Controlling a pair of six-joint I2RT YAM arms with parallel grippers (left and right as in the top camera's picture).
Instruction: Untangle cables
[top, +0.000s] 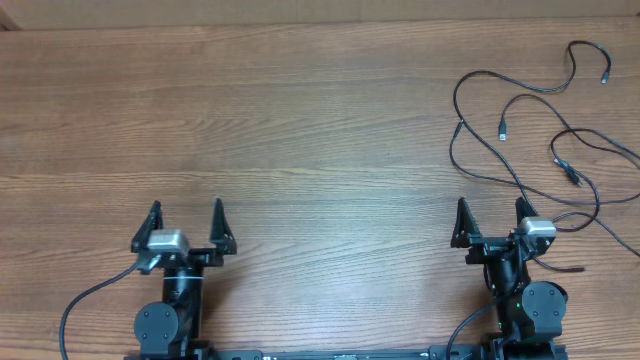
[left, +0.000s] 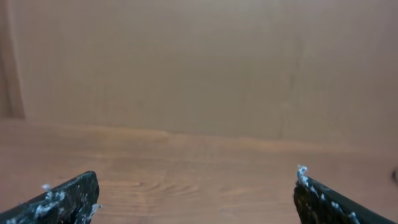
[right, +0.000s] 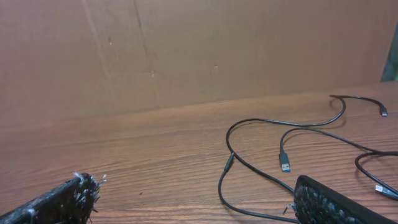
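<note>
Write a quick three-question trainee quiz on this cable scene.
1. True or false: the left gripper and the right gripper are both open and hold nothing.
2. Where on the table do the cables lie? A: far left. B: centre, between the arms. C: right side, ahead of the right gripper.
3. Fill in: the only wrist view that shows the cables clearly is the ____ wrist.

Key: 1 true; 2 C; 3 right.
</note>
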